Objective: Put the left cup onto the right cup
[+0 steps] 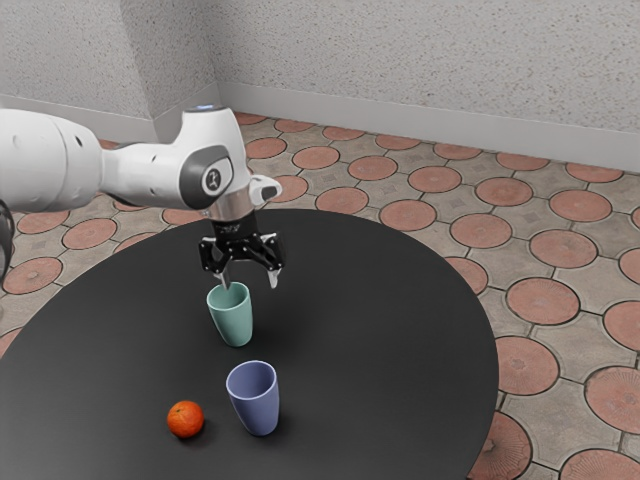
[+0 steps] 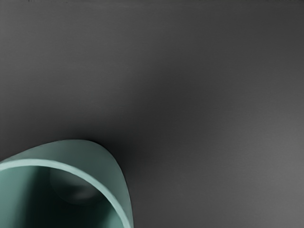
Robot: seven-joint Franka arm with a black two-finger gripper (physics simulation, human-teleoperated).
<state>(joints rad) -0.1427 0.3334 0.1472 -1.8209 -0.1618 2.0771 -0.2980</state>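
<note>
Terracotta floor tiles surround the round black tabletop (image 1: 400, 300). The arm (image 1: 120, 170) holds its jaws spread and empty just above the green cup (image 1: 232, 318). This looks like the grasping step: next they should lower astride its rim and clench. The purple cup (image 1: 253, 400) stands near, beside an orange (image 1: 185, 419).

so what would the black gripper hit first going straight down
Most likely the rim of the upright teal cup: the open black two-finger gripper hangs right above it, though depth is unclear.
</note>
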